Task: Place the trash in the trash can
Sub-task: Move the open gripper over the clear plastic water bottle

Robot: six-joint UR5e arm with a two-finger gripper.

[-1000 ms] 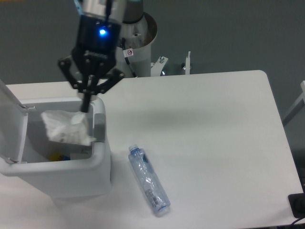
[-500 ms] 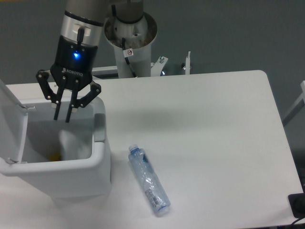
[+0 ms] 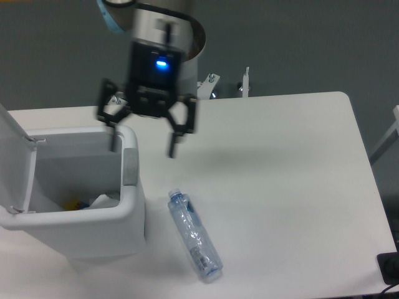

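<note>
The white trash can (image 3: 132,215) stands at the table's left front with its lid (image 3: 12,156) swung open. The crumpled whitish wrapper (image 3: 103,200) lies inside it near the bottom. The squashed clear bluish bottle (image 3: 194,235) lies on the table just right of the can, cap toward the back. My gripper (image 3: 143,144) is open and empty, fingers spread wide, above the can's right rim and behind the bottle. It is blurred by motion.
The arm's white base (image 3: 181,62) and metal brackets (image 3: 243,84) stand at the table's back edge. Something yellow and blue (image 3: 75,204) lies at the bottom of the can. A dark object (image 3: 389,268) sits at the right front corner.
The wrapper left my gripper and dropped into the can. My gripper then opened wide and moved right, from over the can's inside to over its right rim.
</note>
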